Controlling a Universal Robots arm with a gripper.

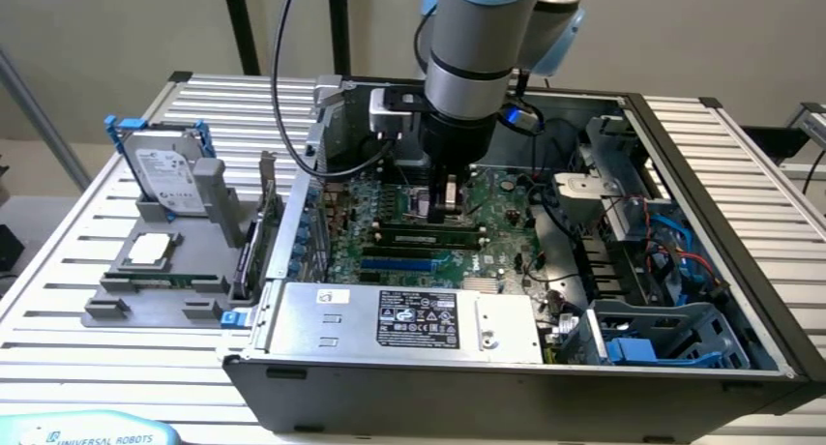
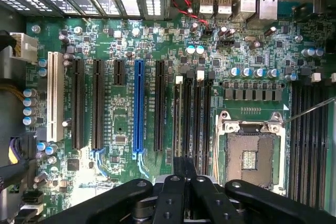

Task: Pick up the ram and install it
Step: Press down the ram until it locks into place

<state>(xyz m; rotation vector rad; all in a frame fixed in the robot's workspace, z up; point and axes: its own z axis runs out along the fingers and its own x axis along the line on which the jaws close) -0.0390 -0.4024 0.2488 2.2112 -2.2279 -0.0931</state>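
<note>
Where the worktop [image 1: 52,343] comes nearest in the exterior view, an open case [image 1: 516,377] lies on it, with a grey power supply [image 1: 400,319] along its near edge. At the exterior view's left of the case a grey tray [image 1: 103,314] sits on the worktop, and the ram [image 1: 162,281] lies in the tray's near part, well apart from the claw. It is a thin green stick, its long axis running from the exterior view's left to its right, roughly along the near edge of the case. Just behind it on the tray rests a square silver chip [image 1: 151,251], and farther back a hard drive [image 1: 165,169] stands propped up. A card [image 1: 265,232] stands upright between tray and case. Inside the case the arm reaches down so that the claw [image 1: 448,213] hangs low over the motherboard [image 1: 387,208], just behind another green stick [image 1: 430,238] seated in a slot. In the wrist view the claw [image 2: 184,182] sits over the black memory slots [image 2: 191,119], beside the bare socket [image 2: 249,156]. The claw is clenched, with nothing in it.
</note>
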